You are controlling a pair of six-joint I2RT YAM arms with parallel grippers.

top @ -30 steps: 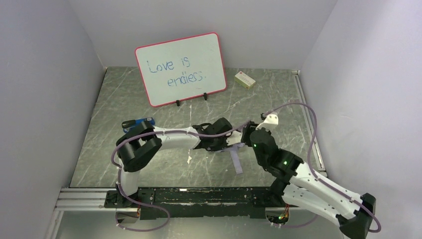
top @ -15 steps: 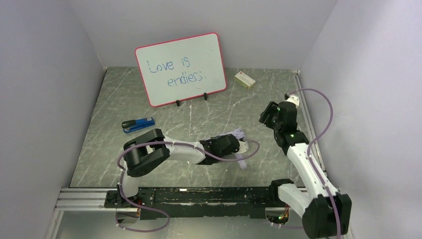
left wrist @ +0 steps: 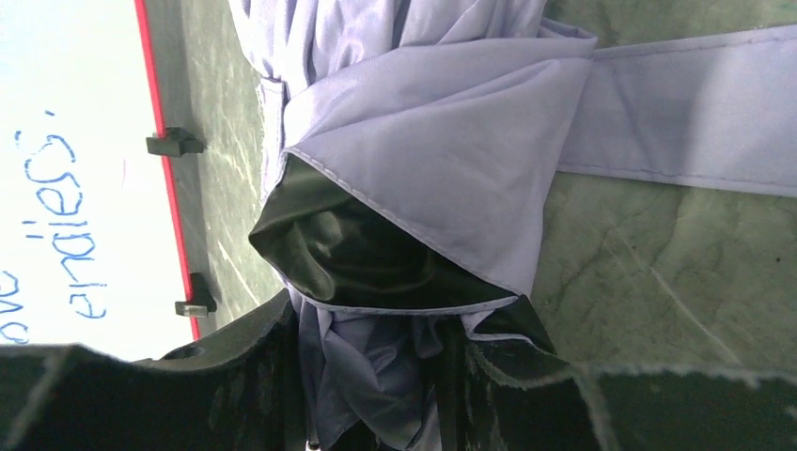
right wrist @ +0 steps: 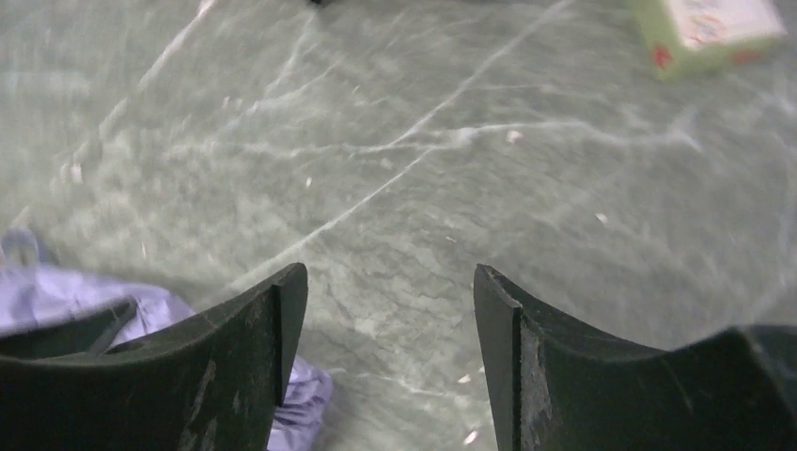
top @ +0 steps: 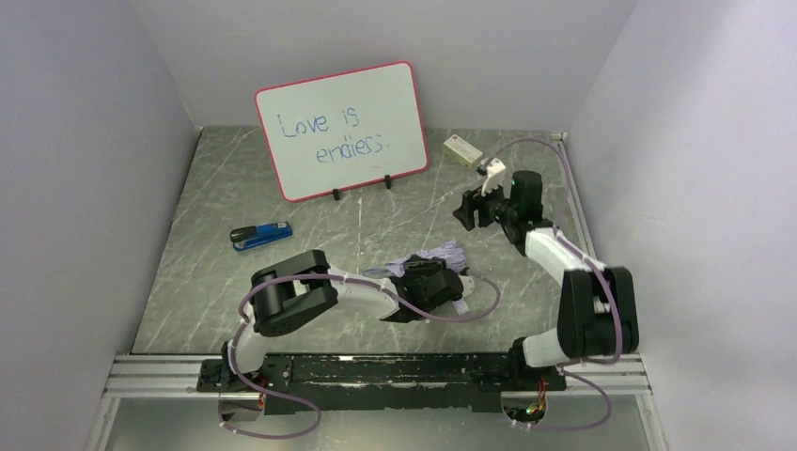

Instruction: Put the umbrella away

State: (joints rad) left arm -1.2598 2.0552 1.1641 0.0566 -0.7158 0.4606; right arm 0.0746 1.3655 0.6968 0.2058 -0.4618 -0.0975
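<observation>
The umbrella lies collapsed on the table's near middle, a bunch of pale lavender fabric. In the left wrist view its folds show black lining, and the closure strap runs off to the right. My left gripper is shut on the bunched fabric, low over the table. My right gripper is open and empty, held above the table behind and to the right of the umbrella. A bit of lavender fabric shows at its view's lower left. Shaft and handle are hidden.
A red-framed whiteboard stands at the back middle. A blue stapler lies at the left. A small pale box sits at the back right. Grey walls close in three sides.
My right arm has left the umbrella and swung out to the back right, jaws open. My left gripper has kept the umbrella about where it was.
</observation>
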